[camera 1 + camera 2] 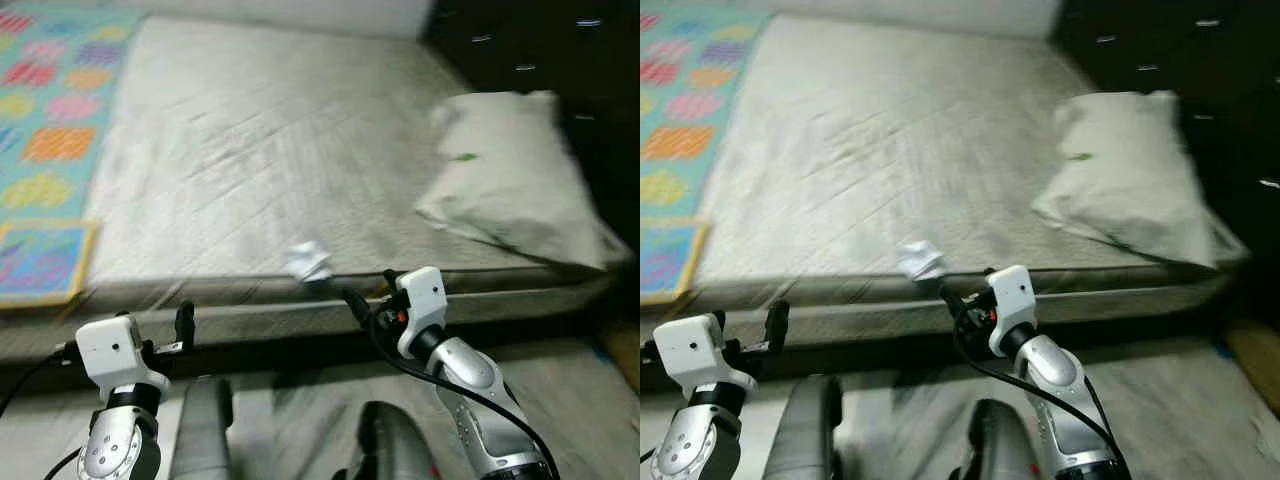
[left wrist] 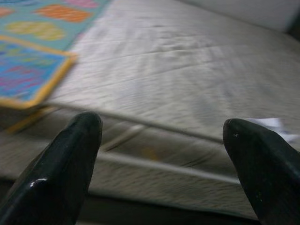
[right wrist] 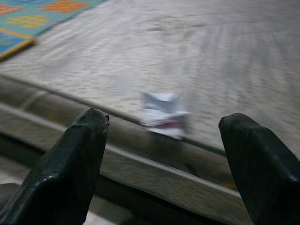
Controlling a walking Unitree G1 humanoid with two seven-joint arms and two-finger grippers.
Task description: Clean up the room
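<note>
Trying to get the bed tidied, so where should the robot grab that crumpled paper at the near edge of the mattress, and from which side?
The crumpled paper lies at the mattress front edge, ahead of the open right gripper. Probably best to come from the robot's side, slightly above, and pinch across its raised middle; its low, loose folds offer no firmer part. Blur hides finer detail.

Motion blur smears the paper scrap [image 3: 162, 115]; its print is unreadable. The picture's edge cuts the mat [image 1: 40, 262].
</note>
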